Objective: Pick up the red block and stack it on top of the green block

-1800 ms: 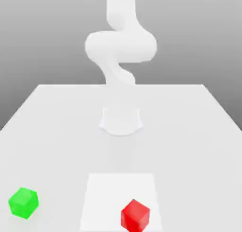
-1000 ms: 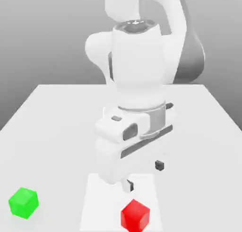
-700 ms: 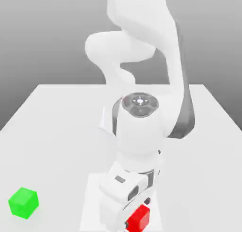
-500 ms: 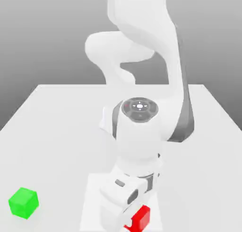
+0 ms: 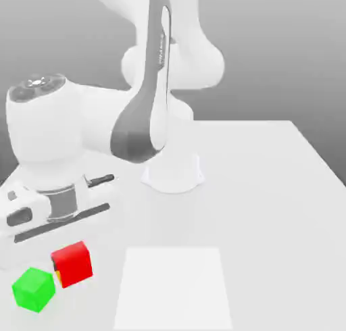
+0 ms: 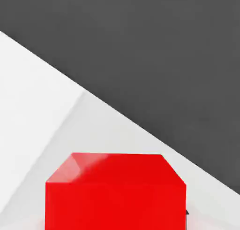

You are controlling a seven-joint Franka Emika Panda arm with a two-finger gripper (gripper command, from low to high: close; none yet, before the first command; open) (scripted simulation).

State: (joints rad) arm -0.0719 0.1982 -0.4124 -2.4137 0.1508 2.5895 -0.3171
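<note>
Red block [image 5: 72, 263] sat clamped in the pincer [image 5: 59, 277], lifted clear of the surface [image 5: 270, 208] and tilted a little, so that one lower corner hung lowest. In the exterior view the hand's white body [image 5: 47, 218] stood directly above the cube and hid most of the fingers; only a thin sliver, tinted yellowish, showed against the cube's lower edge on the exterior view's left. In the hand view the red block [image 6: 116, 191] lay close under the camera, its top face paler at the left end and one broad side lit evenly, with a small dark piece of the pincer [image 6: 187, 213] peeping out at its side.

Just beside the held cube, lower and toward the exterior view's left, the green block [image 5: 33, 289] rested on the surface near the front corner. The two cubes looked nearly touching in that view, the red one higher and slightly farther back, not yet over the green one's top.

Farther out, a paler square patch [image 5: 174, 289] marked the surface toward the front middle, well apart from both cubes. The arm [image 5: 145, 100] swept from its round base [image 5: 173, 174] at the middle of the surface, up and over toward the exterior view's left, a grey band running along its long link. Behind everything lay a plain grey backdrop.
</note>
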